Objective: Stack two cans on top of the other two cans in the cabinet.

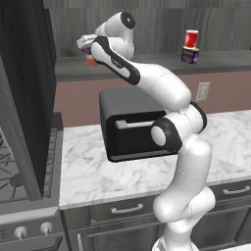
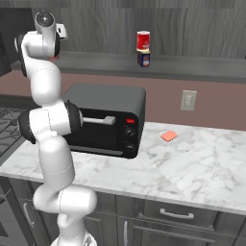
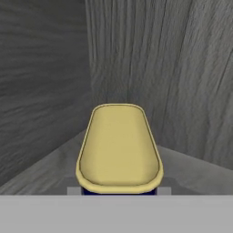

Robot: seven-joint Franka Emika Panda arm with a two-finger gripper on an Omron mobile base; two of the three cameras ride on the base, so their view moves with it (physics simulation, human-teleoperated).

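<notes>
1. The white arm is reaching up and left into the long dark-grey cabinet recess (image 1: 147,61), and its gripper (image 1: 88,49) is at the far left end of the grey shelf ledge.
2. From the hand view, the yellow top of a dark-blue can (image 3: 119,148) sits right under the hand, in the corner of the wood-grained panels.
3. I cannot tell how the jaws stand; the fingers are hidden.
4. Just below the hand, a bit of the short orange-red can (image 1: 91,61) peeks out.
5. Well to the right on the ledge, the red can with a whitish rim (image 1: 191,38) stands upright on another dark-blue, yellow-labelled can (image 1: 189,54).
6. Down on the marble counter (image 2: 202,163) sits the black oven box (image 2: 108,120).
</notes>
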